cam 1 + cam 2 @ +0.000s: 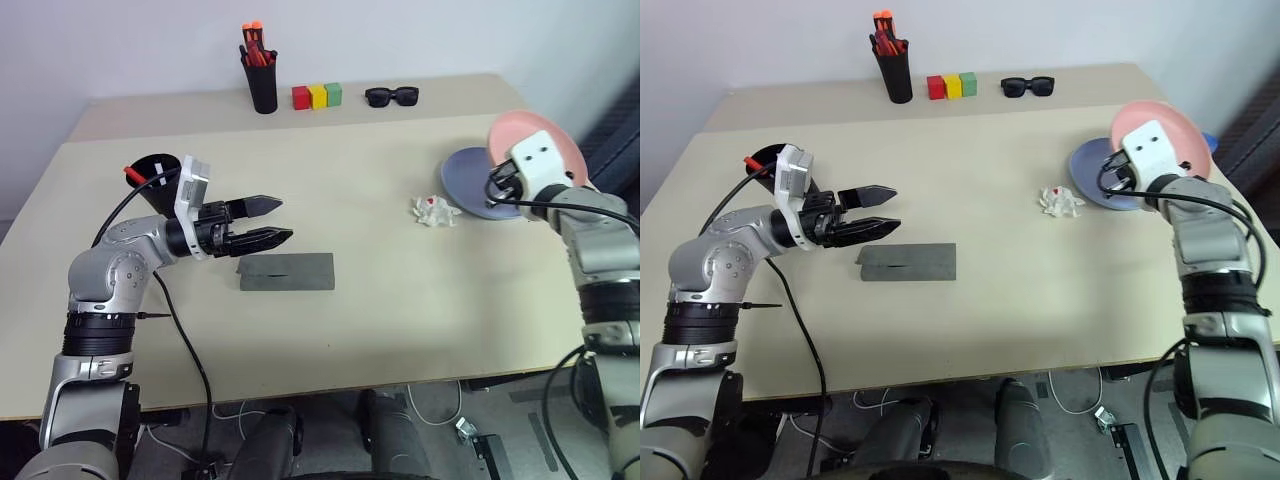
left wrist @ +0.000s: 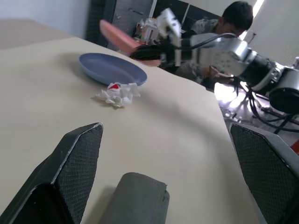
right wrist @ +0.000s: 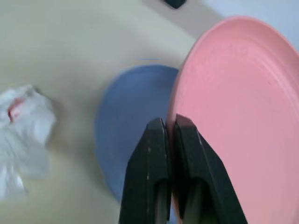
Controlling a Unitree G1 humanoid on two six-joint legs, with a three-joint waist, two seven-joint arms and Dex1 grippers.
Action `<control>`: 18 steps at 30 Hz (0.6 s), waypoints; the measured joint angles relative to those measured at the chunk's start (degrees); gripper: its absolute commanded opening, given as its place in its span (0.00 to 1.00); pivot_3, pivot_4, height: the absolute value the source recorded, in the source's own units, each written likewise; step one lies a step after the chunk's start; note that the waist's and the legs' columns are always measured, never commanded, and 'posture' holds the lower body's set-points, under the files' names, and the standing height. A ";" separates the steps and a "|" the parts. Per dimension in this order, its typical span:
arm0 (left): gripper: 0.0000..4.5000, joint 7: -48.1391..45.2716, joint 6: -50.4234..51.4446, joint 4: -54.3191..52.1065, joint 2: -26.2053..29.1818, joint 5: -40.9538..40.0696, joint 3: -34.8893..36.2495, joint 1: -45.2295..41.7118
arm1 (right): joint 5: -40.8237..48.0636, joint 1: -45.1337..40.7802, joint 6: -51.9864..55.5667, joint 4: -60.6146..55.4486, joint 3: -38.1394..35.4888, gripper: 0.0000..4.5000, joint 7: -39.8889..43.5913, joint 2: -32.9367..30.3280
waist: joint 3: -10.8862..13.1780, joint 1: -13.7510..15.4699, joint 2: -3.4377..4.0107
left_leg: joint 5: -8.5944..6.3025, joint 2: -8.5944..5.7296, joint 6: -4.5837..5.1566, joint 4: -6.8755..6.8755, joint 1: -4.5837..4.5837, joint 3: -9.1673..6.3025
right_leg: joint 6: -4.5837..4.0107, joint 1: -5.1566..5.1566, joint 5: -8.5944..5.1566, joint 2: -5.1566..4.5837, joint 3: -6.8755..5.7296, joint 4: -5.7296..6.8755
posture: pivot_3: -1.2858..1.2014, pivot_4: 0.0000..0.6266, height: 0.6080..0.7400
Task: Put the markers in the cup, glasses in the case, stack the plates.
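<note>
The right claw pinches the round salmon-pink plate's rim, tilted above the round light-blue plate for stacking; the left claw hovers with fingers apart.

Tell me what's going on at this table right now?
A humanoid robot is tidying a table. Its right claw is shut on the rim of the pink plate, holding it tilted over the blue plate, which lies flat on the table. The left claw hangs open above the closed grey case. A marker's red tip pokes out of the black cup. A crumpled white wrapper lies beside the blue plate.
</note>
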 measured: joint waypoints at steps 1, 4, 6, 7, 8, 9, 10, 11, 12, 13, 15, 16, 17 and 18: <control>1.00 0.30 0.04 -0.37 0.01 -0.17 0.14 0.38 | -0.52 -0.85 -1.34 2.47 0.43 0.01 0.08 0.26 | 0.00 0.13 0.00 | 0.01 -0.01 -0.01 0.00 -0.06 -0.02 | 0.01 -0.03 0.01 -0.02 0.00 0.00 | 0.52 0.24 1.00; 1.00 1.73 0.45 -2.17 0.53 -1.05 1.42 1.66 | -0.83 -3.23 -5.33 9.39 0.47 0.32 0.51 1.41 | 0.00 -0.11 0.00 | -0.01 -0.04 0.01 0.00 -0.13 0.00 | 0.06 -0.11 0.04 -0.07 0.01 -0.03 | 0.52 0.24 1.00; 1.00 2.68 0.90 -3.16 0.87 -1.53 2.04 2.32 | -0.78 -4.22 -6.60 11.49 0.40 0.55 0.91 2.09 | 0.00 -0.28 0.00 | -0.01 -0.04 0.01 -0.01 -0.12 0.01 | 0.06 -0.13 0.04 -0.07 0.01 -0.03 | 0.52 0.24 1.00; 1.00 3.11 1.46 -3.86 1.01 -1.97 2.39 2.79 | -0.67 -4.55 -6.84 11.91 0.29 0.67 1.19 2.48 | 0.00 -0.44 0.00 | -0.01 -0.04 0.01 -0.02 -0.11 0.01 | 0.05 -0.13 0.04 -0.05 0.01 -0.01 | 0.52 0.24 1.00; 1.00 3.52 1.73 -4.52 1.04 -2.36 2.58 3.09 | -0.35 -4.68 -7.14 12.10 0.09 0.78 1.34 2.64 | 0.00 -0.49 0.00 | -0.01 -0.04 0.01 -0.02 -0.10 0.01 | 0.05 -0.13 0.04 -0.05 0.01 0.01 | 0.52 0.24 1.00; 1.00 3.96 1.90 -5.10 1.08 -2.77 2.85 3.44 | 0.50 -4.75 -7.45 12.11 -0.85 0.89 1.69 3.01 | 0.00 -0.50 0.00 | -0.01 -0.04 0.01 -0.02 -0.08 0.01 | 0.05 -0.13 0.04 -0.04 0.01 0.03 | 0.52 0.24 1.00; 1.00 4.23 2.03 -5.35 1.09 -3.05 3.06 3.67 | 1.58 -4.85 -7.50 12.10 -1.93 0.89 2.04 3.29 | 0.00 -0.48 0.00 | -0.02 -0.03 0.01 -0.02 -0.08 0.01 | 0.05 -0.13 0.04 -0.03 0.02 0.05 | 0.52 0.24 1.00; 1.00 4.70 2.35 -5.41 1.10 -3.31 3.13 3.74 | 3.17 -4.93 -7.12 11.75 -3.46 0.89 2.58 3.65 | 0.00 -0.44 0.00 | -0.02 -0.03 0.02 -0.02 -0.08 0.00 | 0.05 -0.13 0.04 -0.03 0.01 0.06 | 0.52 0.24 1.00; 1.00 5.29 2.71 -5.59 1.10 -3.42 3.16 3.76 | 5.38 -4.94 -5.97 10.36 -5.30 0.89 3.41 4.24 | 0.00 -0.42 0.00 | -0.03 -0.03 0.05 -0.01 -0.08 0.00 | 0.05 -0.13 0.05 -0.03 0.02 0.06 | 0.52 0.24 1.00; 1.00 5.77 2.89 -5.93 1.06 -3.49 3.16 3.74 | 7.10 -4.90 -4.86 8.43 -6.52 0.89 4.25 4.77 | 0.00 -0.44 0.00 | -0.04 -0.03 0.06 -0.01 -0.08 0.00 | 0.04 -0.13 0.05 -0.03 0.02 0.07 | 0.52 0.24 1.00; 1.00 6.73 3.23 -6.57 0.71 -3.99 3.10 3.42 | 10.09 -4.14 -1.44 2.47 -7.61 0.89 6.15 5.19 | 0.00 -0.41 0.00 | -0.03 -0.02 0.04 -0.01 -0.07 -0.01 | 0.04 -0.13 0.05 -0.02 0.02 0.06 | 0.52 0.24 1.00; 1.00 7.01 3.45 -6.63 0.56 -4.22 3.03 3.23 | 11.02 -3.43 -0.13 -0.48 -7.80 0.89 6.87 5.29 | 0.00 -0.36 0.00 | -0.03 -0.02 0.04 -0.01 -0.08 -0.02 | 0.04 -0.13 0.05 -0.02 0.01 0.07 | 0.52 0.24 1.00; 1.00 7.32 3.78 -6.64 0.29 -4.42 2.97 2.85 | 11.81 -1.92 1.45 -4.24 -8.04 0.89 7.58 5.39 | 0.00 -0.31 0.00 | -0.03 -0.02 0.04 -0.01 -0.08 -0.03 | 0.04 -0.13 0.05 -0.02 0.01 0.05 | 0.52 0.24 1.00; 1.00 7.46 3.89 -6.62 0.19 -4.54 2.95 2.45 | 12.39 -0.49 2.63 -6.85 -7.93 0.89 8.23 5.79 | -0.01 -0.23 -0.02 | -0.03 -0.03 0.04 0.00 -0.08 -0.03 | 0.04 -0.12 0.05 -0.02 0.01 0.06 | 0.52 0.24 1.00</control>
